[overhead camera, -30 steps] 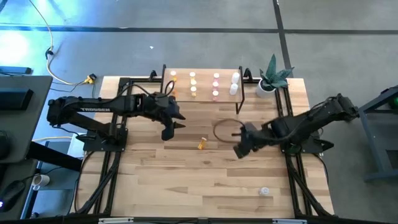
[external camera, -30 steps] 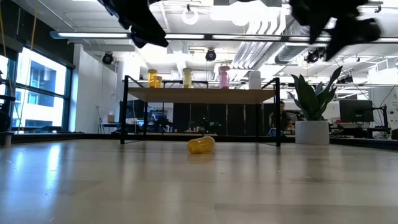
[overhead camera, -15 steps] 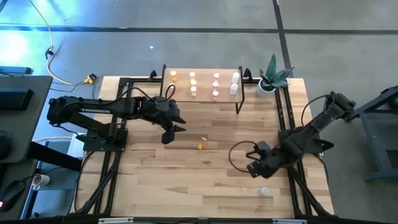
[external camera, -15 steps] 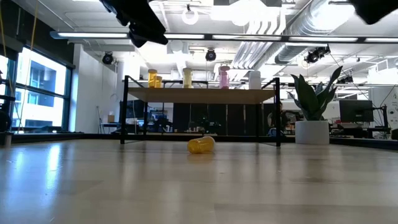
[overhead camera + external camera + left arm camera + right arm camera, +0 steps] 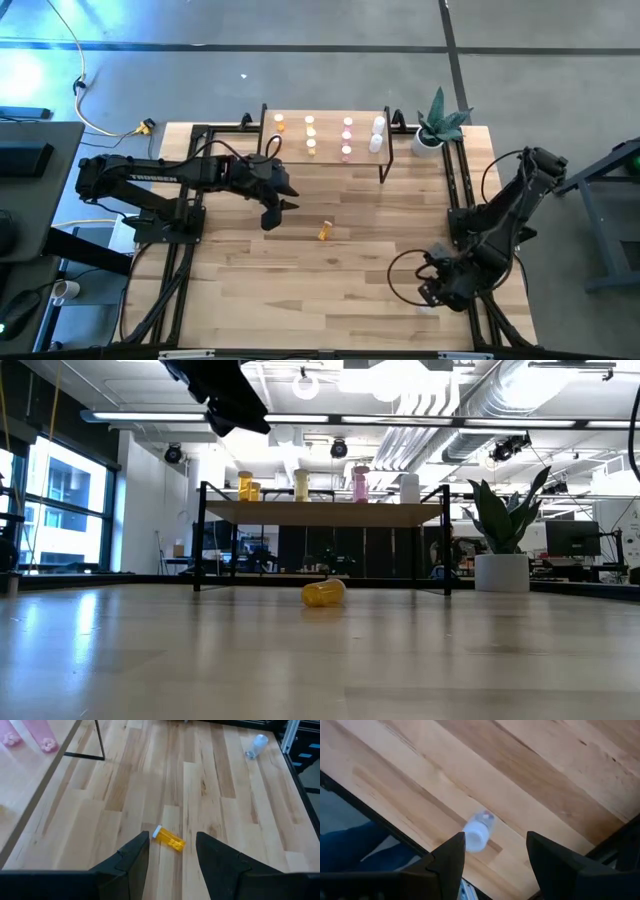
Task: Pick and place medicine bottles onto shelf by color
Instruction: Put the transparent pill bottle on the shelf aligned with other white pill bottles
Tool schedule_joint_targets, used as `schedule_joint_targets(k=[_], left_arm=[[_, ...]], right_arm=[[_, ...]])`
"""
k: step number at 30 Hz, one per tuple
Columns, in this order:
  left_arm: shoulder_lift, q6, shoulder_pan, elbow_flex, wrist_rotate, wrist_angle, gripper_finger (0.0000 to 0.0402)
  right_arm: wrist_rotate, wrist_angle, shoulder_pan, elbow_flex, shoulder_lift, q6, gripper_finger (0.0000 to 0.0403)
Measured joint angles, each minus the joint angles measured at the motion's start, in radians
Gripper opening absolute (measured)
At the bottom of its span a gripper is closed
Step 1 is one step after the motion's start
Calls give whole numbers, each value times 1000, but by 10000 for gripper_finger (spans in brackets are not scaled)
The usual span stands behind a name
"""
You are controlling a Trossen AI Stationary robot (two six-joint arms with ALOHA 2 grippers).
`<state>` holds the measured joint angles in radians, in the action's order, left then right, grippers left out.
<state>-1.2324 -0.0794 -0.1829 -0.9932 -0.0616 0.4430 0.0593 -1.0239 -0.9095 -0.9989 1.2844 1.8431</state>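
We see the clear bottle (image 5: 479,833) standing upright below our right gripper (image 5: 495,854), whose open jaws are still well above it, far from the shelf (image 5: 325,150).

The high view looks straight down on the whole table (image 5: 300,280). The low view sits at tabletop level, facing the shelf (image 5: 325,513) and the room behind. Both wrist views look down at the boards from close above. High, low and left wrist views share the yellow bottle (image 5: 324,231).
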Motion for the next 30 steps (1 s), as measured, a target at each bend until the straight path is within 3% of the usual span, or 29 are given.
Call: schedule_joint_targets(k=[6, 15, 30], left_arm=[[0, -95, 0, 0, 43, 0, 152], [0, -104, 7, 0, 43, 0, 152], [0, -136, 6, 0, 44, 0, 152]], right_arm=[[-3, 28, -35, 0, 66, -4, 202], [-7, 154, -68, 0, 207, -70, 201], [29, 176, -107, 0, 287, -72, 194]])
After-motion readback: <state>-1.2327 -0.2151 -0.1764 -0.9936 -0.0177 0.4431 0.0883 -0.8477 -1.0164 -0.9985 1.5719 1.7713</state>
